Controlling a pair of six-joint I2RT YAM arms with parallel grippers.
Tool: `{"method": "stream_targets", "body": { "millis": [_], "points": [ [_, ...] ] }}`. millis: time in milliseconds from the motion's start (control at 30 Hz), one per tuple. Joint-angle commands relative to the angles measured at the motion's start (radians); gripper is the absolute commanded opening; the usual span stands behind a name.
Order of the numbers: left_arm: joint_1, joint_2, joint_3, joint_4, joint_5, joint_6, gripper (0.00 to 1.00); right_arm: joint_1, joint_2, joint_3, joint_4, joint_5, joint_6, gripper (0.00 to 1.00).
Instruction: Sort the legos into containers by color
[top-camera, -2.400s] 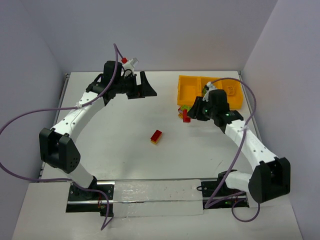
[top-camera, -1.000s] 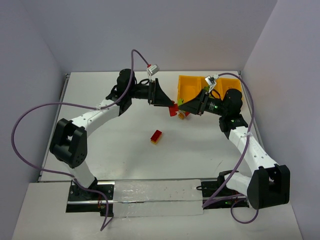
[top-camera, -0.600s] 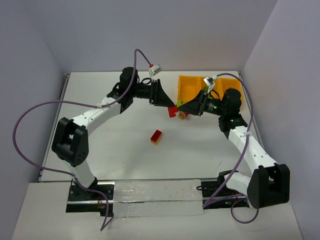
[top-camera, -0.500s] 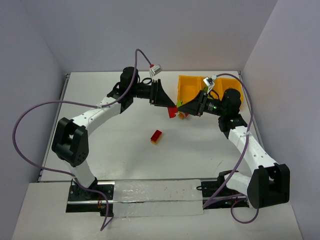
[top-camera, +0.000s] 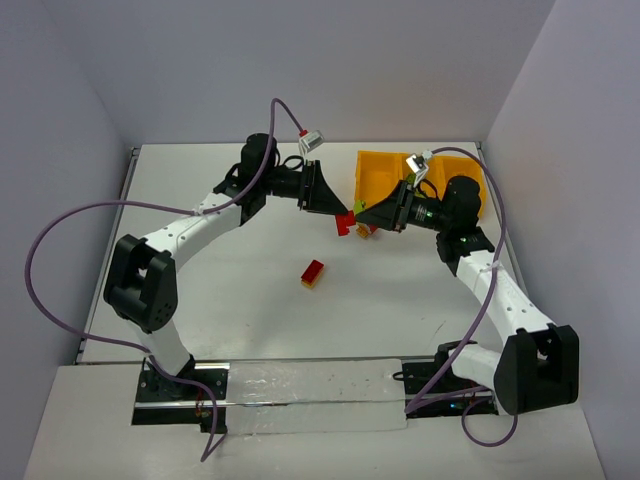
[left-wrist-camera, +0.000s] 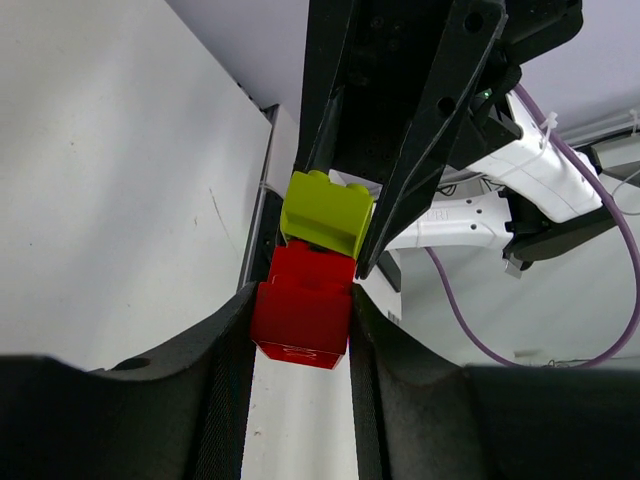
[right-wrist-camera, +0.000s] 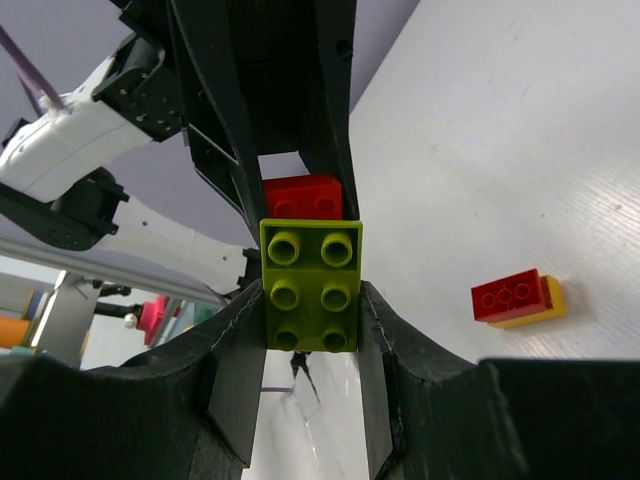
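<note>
- From above: the left end effector (top-camera: 343, 217) and the right end effector (top-camera: 366, 214) meet tip to tip over the counter (top-camera: 230, 290), just beside the left wall of the tray (top-camera: 372, 178). A red brick (top-camera: 346, 223) shows between the tips. Some small bricks (top-camera: 368, 231) lie close by, too small to tell more. A red-yellow pair (top-camera: 313, 273) lies alone, nearer the bases.
- Left wrist: its two fingers are clamped on the sides of the red brick. A green brick (left-wrist-camera: 326, 212) is joined to its far end, and the right fingers grip that one from both sides.
- Right wrist: its fingers are clamped on the green brick, studs toward the camera. The red brick sits behind it, between the left fingers. The red-yellow pair lies on the counter at the right.
</note>
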Motion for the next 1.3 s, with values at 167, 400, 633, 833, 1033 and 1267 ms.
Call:
{"method": "stream_targets", "body": {
  "millis": [167, 400, 633, 833, 1033, 1267],
  "points": [
    [0.028, -0.042, 0.005, -0.035, -0.070, 0.036, 0.00, -0.042, -0.007, 0.162, -0.261, 0.168, -0.199, 0.02],
    [0.054, -0.069, -0.008, -0.062, -0.129, 0.045, 0.00, -0.084, 0.085, 0.318, -0.586, 0.676, -0.293, 0.04],
    [0.055, -0.091, -0.014, -0.120, -0.185, 0.070, 0.00, -0.089, 0.342, 0.487, -0.678, 1.071, -0.366, 0.07],
    [0.055, -0.130, -0.039, -0.181, -0.244, 0.089, 0.00, -0.103, 0.575, 0.679, -0.718, 1.174, -0.408, 0.10],
    [0.054, -0.175, -0.072, -0.244, -0.274, 0.128, 0.00, -0.117, 0.751, 0.846, -0.767, 1.185, -0.423, 0.19],
    [0.054, -0.204, -0.094, -0.254, -0.292, 0.136, 0.00, -0.129, 0.861, 0.985, -0.810, 1.189, -0.430, 0.62]
  ]
}}
